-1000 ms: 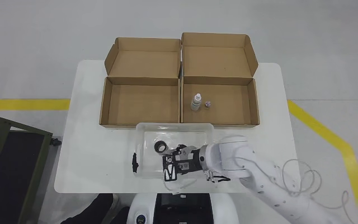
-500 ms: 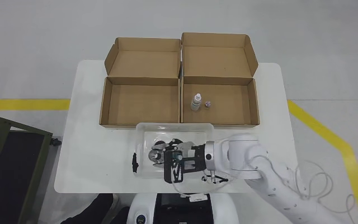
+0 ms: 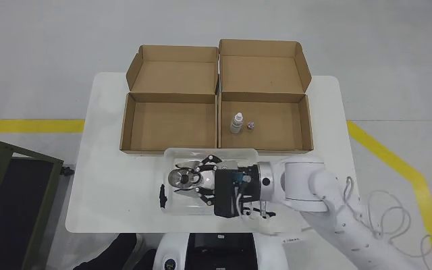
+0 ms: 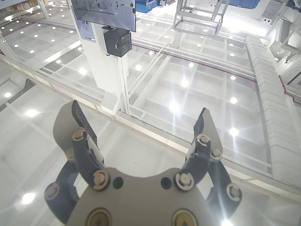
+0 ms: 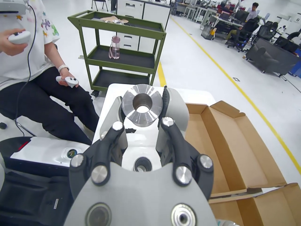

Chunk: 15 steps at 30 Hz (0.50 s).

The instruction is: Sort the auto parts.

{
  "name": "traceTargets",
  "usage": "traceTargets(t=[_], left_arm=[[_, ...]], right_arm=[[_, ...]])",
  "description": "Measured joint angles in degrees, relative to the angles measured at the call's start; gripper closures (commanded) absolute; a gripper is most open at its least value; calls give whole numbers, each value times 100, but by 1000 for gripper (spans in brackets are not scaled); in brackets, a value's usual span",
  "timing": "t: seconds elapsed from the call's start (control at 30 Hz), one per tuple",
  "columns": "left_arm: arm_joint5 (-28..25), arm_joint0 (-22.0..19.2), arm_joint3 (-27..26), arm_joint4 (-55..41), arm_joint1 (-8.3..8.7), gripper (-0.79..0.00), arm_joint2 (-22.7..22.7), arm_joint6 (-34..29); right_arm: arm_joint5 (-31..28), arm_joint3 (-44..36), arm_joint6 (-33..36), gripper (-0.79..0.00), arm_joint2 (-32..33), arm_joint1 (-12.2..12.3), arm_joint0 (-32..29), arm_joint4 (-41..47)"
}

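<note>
Right gripper (image 5: 143,104) clamps one metal ring (image 5: 143,116) over one clear tray (image 3: 210,152), left gripper (image 4: 138,107) spread apart, beside two cardboard boxes (image 3: 170,125) (image 3: 283,125) holding one bottle (image 3: 237,122)

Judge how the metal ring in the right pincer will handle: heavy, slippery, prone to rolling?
The metal ring looks thick-walled and solid, so probably heavy for its size. Its polished surface may slip in the right pincer. Being round, it would likely roll if set on edge.

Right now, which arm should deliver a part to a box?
Right: the right gripper is shut on the metal ring over the clear tray; the left gripper is open, aimed at the ceiling.
</note>
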Motion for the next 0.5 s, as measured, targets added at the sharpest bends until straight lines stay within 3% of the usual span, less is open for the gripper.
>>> traceTargets(t=[0.5], left_arm=[[0, 0, 0, 0, 0, -785, 0, 0]], right_arm=[[4, -487, -311, 0, 1296, 136, -268, 517]])
